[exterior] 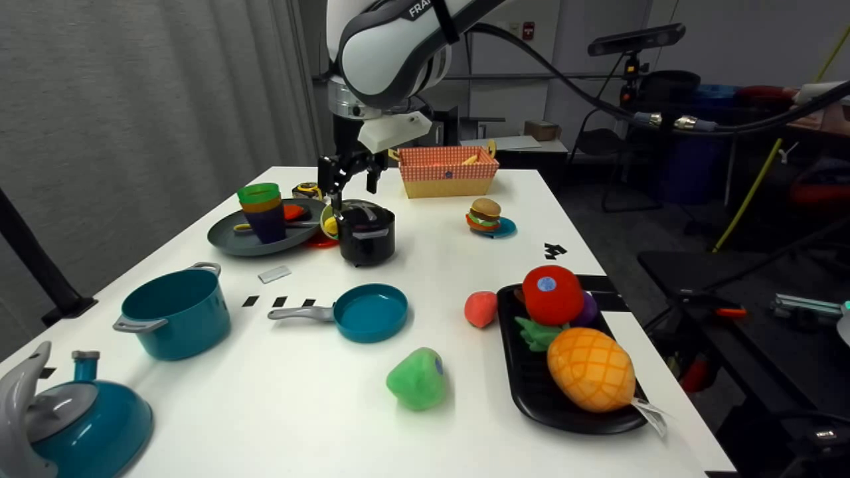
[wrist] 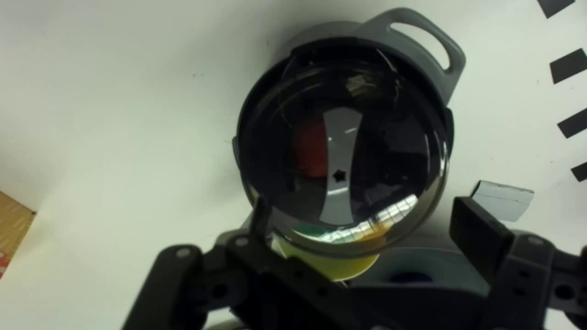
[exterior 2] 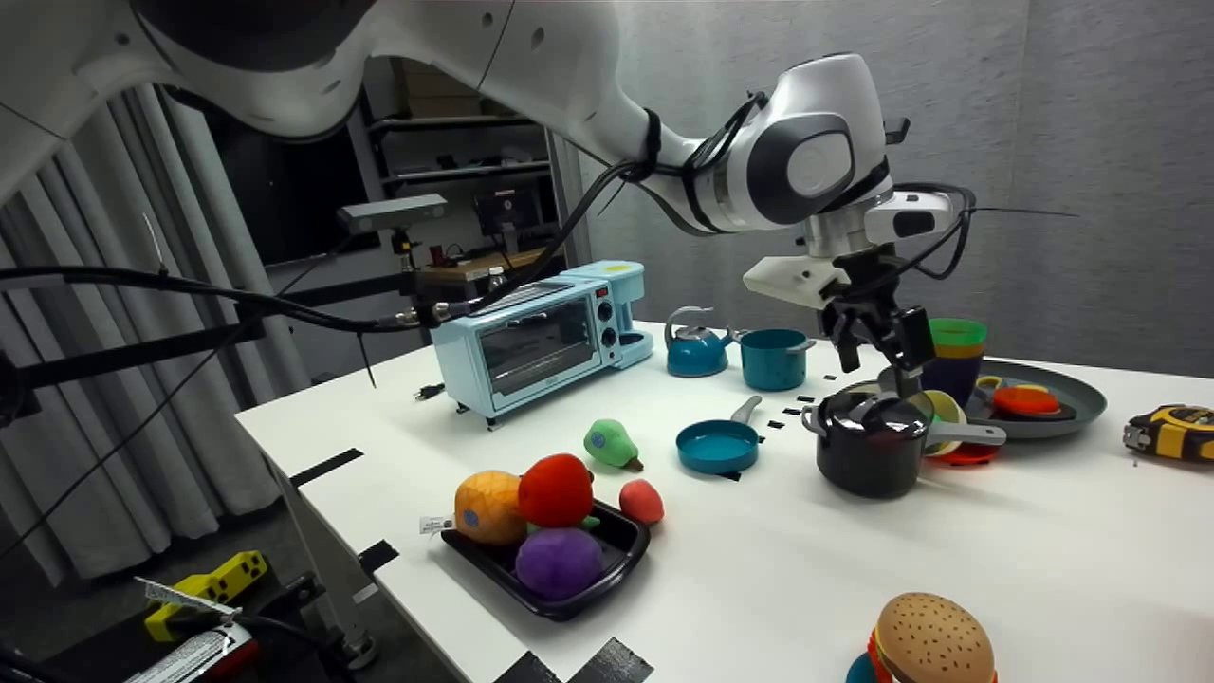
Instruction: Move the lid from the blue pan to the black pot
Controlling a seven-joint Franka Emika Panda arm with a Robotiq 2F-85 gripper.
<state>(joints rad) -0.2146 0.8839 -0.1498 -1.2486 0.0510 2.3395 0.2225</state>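
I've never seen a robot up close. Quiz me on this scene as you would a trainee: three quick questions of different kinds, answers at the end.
1. Fill in the colour: the handle of the blue pan is ____.
2. Where is the lid? A) in the tray; B) on the black pot; C) in the basket.
3. True or false: the gripper is open.

Key: 1. grey; 2. B; 3. true.

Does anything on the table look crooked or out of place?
Yes, the lid looks off-center over the black pot: in the wrist view its clear edge overhangs toward the bottom, while a dark strip of the pot lies uncovered at the top.
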